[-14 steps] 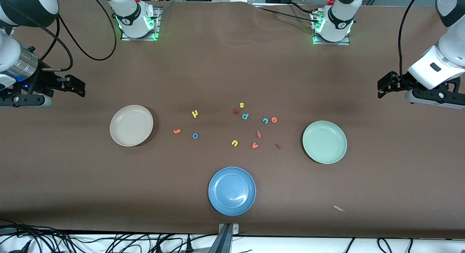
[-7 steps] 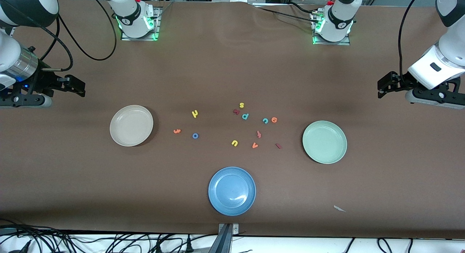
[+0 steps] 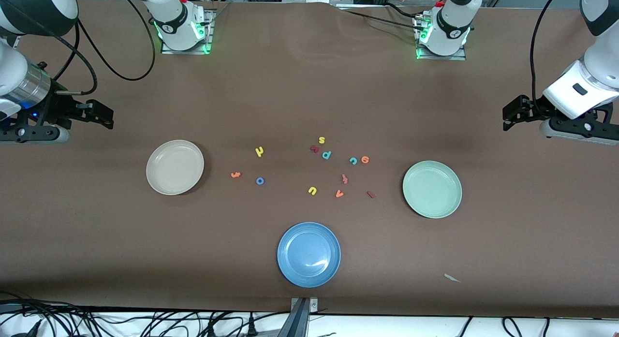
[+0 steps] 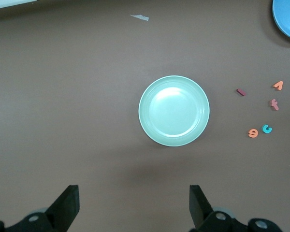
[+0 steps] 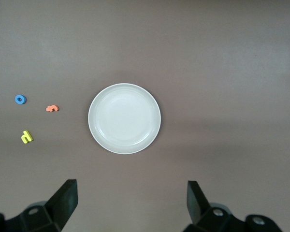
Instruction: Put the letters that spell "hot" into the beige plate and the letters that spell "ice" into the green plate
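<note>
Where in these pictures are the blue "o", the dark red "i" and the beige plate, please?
blue "o" (image 3: 260,181): front view, on its ring.
dark red "i" (image 3: 371,194): front view, mid-bar.
beige plate (image 5: 99,100): right wrist view, on its rim.

yellow h (image 3: 259,152): a foam letter lying loose on the table (image 3: 309,100), toward the right arm's end of the letter group
orange r (image 3: 235,174): foam letter near the beige plate (image 3: 154,182)
blue o (image 3: 260,181): ring-shaped foam letter just beside the orange r
yellow s (image 3: 322,140): foam letter farthest from the front camera
teal p (image 3: 327,155): foam letter just nearer than the yellow s
teal c (image 3: 353,160): foam letter touching or just beside the orange e (image 3: 365,159)
yellow u (image 3: 312,190): foam letter
orange v (image 3: 339,194): foam letter beside the yellow u
plates and robot bases: no readable text
</note>
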`<state>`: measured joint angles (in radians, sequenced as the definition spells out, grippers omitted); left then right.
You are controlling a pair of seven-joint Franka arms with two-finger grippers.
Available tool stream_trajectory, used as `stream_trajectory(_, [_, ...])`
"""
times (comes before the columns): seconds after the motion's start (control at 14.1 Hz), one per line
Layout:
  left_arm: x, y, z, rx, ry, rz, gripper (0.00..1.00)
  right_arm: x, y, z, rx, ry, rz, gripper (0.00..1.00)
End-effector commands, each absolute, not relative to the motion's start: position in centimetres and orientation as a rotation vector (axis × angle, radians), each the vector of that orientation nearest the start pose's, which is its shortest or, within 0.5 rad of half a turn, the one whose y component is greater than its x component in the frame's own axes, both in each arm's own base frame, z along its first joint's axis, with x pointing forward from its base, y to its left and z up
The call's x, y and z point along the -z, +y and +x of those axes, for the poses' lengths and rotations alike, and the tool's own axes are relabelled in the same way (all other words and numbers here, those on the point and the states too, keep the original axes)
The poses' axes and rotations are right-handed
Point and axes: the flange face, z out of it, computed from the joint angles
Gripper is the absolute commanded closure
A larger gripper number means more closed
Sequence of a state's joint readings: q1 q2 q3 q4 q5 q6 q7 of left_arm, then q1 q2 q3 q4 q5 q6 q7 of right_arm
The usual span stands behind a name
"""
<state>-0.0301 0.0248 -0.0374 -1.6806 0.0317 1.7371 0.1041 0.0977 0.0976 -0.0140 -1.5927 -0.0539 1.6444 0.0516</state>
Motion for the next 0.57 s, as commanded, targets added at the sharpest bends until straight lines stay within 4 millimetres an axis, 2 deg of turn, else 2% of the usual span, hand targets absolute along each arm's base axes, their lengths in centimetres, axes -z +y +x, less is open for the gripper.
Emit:
stream_trajectory(0.0, [-57.9, -3.39, 57.36, 0.042, 0.263, -3.082, 0.0, -56.8, 4.6, 58.57, -0.052, -0.068, -3.201, 0.0])
stream_trajectory(0.5, [-57.88, -3.8, 57.3, 0.037, 0.273, -3.08, 0.0, -56.22, 4.75, 58.53, -0.07, -0.067, -3.195, 0.0])
